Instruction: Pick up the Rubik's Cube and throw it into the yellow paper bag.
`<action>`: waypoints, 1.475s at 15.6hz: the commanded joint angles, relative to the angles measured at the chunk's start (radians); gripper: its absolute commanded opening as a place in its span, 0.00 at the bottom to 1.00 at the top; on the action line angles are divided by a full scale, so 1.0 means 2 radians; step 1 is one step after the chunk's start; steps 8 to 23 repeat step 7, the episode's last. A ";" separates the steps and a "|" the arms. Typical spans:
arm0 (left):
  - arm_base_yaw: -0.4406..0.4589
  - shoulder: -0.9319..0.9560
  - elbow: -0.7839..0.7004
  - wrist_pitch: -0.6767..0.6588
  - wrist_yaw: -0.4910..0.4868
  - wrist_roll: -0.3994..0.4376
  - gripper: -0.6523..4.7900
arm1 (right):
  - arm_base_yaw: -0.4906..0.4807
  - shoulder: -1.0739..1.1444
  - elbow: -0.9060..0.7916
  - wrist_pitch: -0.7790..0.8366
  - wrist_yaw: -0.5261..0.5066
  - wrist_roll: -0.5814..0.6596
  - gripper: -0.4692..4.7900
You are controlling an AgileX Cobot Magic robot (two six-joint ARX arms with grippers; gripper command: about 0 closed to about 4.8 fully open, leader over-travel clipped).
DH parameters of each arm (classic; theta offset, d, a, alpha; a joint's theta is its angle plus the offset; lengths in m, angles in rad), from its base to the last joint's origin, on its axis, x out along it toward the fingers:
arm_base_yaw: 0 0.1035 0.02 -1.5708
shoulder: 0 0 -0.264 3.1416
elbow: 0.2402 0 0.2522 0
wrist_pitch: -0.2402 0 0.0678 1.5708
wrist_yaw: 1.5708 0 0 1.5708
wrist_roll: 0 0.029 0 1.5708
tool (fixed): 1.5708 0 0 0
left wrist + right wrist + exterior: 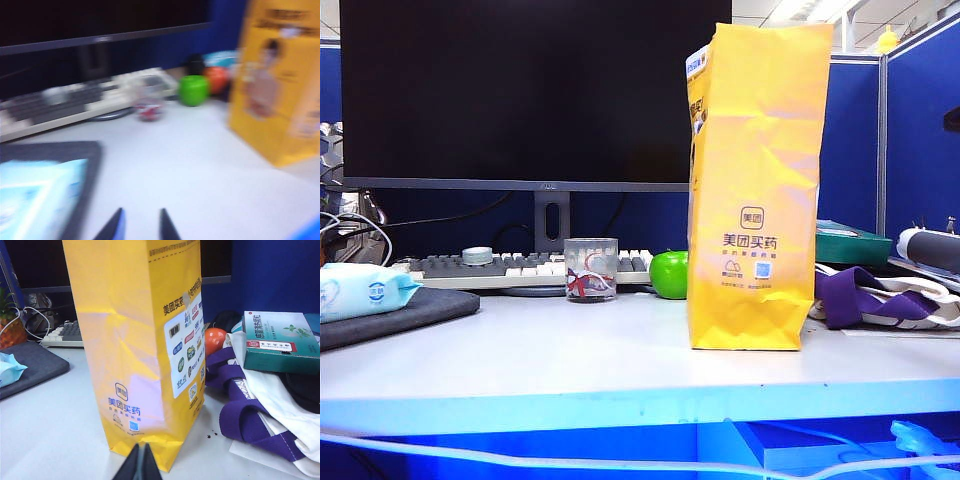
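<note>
Fingertips of my left gripper (pixel 140 227) poke into the near edge of the left wrist view with a narrow gap between them, holding nothing; that view is blurred, so I cannot tell whether they are released or nearly clenched. Just ahead of them and to one side lies a pale blue wipes pack (pixel 35 197) on a dark mat (pixel 75 150). Farther ahead stand a glass cup (pixel 148 102) and a green apple (pixel 194 90) in front of a keyboard (pixel 60 102) and monitor (pixel 100 20).

My right gripper (pixel 142 462) is clenched tight and empty, its tips hovering high above the table, well back from the yellow paper bag (pixel 135 340), which stands upright on the white table (pixel 45 430). Beyond the bag, off to one side of the right gripper, a purple and white cloth bag (pixel 250 415) is heaped under a green medicine box (pixel 280 342), with an orange ball (pixel 215 340) behind.

From the exterior camera, neither arm shows. As for the Rubik's Cube, I cannot pick it out in any view.
</note>
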 commanded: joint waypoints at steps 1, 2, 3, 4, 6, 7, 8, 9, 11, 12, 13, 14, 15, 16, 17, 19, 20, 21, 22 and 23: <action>0.000 0.000 0.002 -0.009 0.016 -0.009 0.28 | 0.000 0.000 -0.005 0.006 -0.002 0.002 0.08; 0.000 0.000 0.002 -0.013 0.016 -0.009 0.28 | 0.000 0.000 -0.005 0.006 -0.002 0.002 0.08; 0.000 0.000 0.002 -0.013 0.016 -0.009 0.28 | 0.000 0.000 -0.005 0.006 -0.002 0.002 0.08; 0.000 0.000 0.002 -0.013 0.016 -0.009 0.28 | 0.000 0.000 -0.005 0.006 -0.002 0.002 0.08; 0.000 0.000 0.002 -0.013 0.016 -0.009 0.28 | 0.000 0.000 -0.005 0.006 -0.002 0.002 0.08; 0.000 0.000 0.002 -0.013 0.016 -0.009 0.28 | 0.000 0.000 -0.005 0.006 -0.002 0.002 0.08; 0.000 0.000 0.002 -0.013 0.016 -0.009 0.28 | 0.000 0.000 -0.005 0.006 -0.002 0.002 0.08; 0.000 0.000 0.002 -0.013 0.016 -0.009 0.28 | 0.000 0.000 -0.005 0.006 -0.002 0.002 0.08; 0.000 0.000 0.002 -0.013 0.016 -0.009 0.28 | 0.000 0.000 -0.005 0.006 -0.002 0.002 0.08; 0.000 0.000 0.002 -0.013 0.016 -0.009 0.28 | 0.000 0.000 -0.005 0.006 -0.002 0.002 0.08; 0.000 0.000 0.002 -0.013 0.016 -0.009 0.28 | 0.000 0.000 -0.005 0.006 -0.002 0.002 0.08; 0.000 0.000 0.002 -0.013 0.016 -0.009 0.28 | 0.000 0.000 -0.005 0.006 -0.002 0.002 0.08; 0.000 0.000 0.002 -0.013 0.016 -0.009 0.28 | 0.000 0.000 -0.005 0.006 -0.002 0.002 0.08; 0.000 0.000 0.002 -0.013 0.016 -0.009 0.28 | 0.000 0.000 -0.005 0.006 -0.002 0.002 0.08; 0.000 0.000 0.002 -0.013 0.016 -0.009 0.28 | 0.000 0.000 -0.005 0.006 -0.002 0.002 0.08; 0.000 0.000 0.002 -0.013 0.016 -0.009 0.28 | 0.000 0.000 -0.005 0.006 -0.002 0.002 0.08; 0.000 0.000 0.002 -0.013 0.016 -0.009 0.28 | 0.000 0.000 -0.005 0.006 -0.002 0.002 0.08; 0.000 0.000 0.002 -0.013 0.016 -0.009 0.28 | 0.000 0.000 -0.005 0.006 -0.002 0.002 0.08; 0.000 0.000 0.002 -0.013 0.016 -0.009 0.28 | 0.000 0.000 -0.005 0.006 -0.002 0.002 0.08; 0.000 0.000 0.002 -0.013 0.016 -0.009 0.28 | 0.000 0.000 -0.005 0.006 -0.002 0.002 0.08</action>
